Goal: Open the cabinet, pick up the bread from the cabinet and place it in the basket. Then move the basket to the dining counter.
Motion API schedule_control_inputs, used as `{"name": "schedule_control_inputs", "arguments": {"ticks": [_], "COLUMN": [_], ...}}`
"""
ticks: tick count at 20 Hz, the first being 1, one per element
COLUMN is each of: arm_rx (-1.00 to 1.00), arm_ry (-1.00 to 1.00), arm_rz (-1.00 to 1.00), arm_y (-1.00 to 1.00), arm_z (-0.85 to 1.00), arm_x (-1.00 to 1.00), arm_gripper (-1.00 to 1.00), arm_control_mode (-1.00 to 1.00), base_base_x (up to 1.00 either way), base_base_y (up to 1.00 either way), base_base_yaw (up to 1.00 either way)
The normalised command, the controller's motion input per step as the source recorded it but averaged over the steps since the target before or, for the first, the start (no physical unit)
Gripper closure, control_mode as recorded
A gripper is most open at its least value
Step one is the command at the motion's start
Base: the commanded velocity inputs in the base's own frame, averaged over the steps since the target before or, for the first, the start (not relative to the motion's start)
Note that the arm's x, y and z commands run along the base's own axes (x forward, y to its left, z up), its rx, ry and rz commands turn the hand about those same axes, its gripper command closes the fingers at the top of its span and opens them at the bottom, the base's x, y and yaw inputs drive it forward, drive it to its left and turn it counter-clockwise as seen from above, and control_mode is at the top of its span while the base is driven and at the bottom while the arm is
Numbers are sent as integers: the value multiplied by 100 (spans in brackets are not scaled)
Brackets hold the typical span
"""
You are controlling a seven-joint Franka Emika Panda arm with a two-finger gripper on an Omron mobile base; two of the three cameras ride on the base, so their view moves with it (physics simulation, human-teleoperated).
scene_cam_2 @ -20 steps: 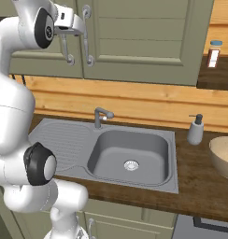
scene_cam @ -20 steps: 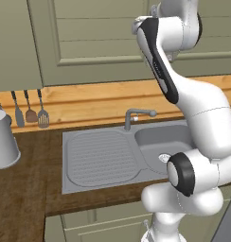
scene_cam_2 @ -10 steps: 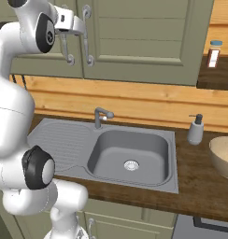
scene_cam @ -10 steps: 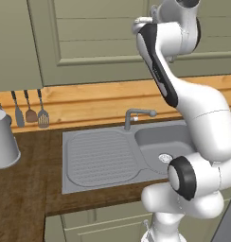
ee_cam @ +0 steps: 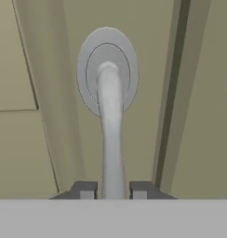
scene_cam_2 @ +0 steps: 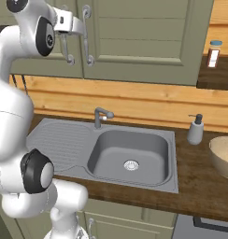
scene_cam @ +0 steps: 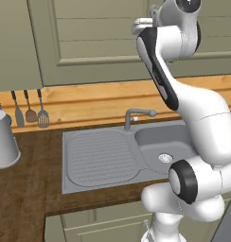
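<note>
Now closed, one tool (ee_cam: 113,190) clamps one cabinet (ee_cam: 36,69) handle (ee_cam: 110,139).

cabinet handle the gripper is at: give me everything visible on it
The handle is a long curved bar, smooth pale grey, metal-looking, rising from a round grey mounting plate on the sage-green cabinet door. It stands vertical near the door's edge, beside the seam with the neighbouring door, which carries a matching handle. The door looks shut. The gripper is shut on the bar, one fingertip each side.
</note>
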Motion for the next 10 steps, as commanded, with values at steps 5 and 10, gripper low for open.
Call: {"name": "schedule_control_inputs", "arguments": {"ticks": [5,10], "arm_rx": [0,-5], "arm_ry": [-1,-3], "arm_rz": [-11,-11], "arm_y": [19,42], "arm_z": [1,-1], "arm_x": [-58,-100], "arm_gripper": [100,100], "arm_control_mode": [-100,-100], "base_base_x": [0,0], "base_base_y": [0,0], "base_base_yaw": [0,0]}}
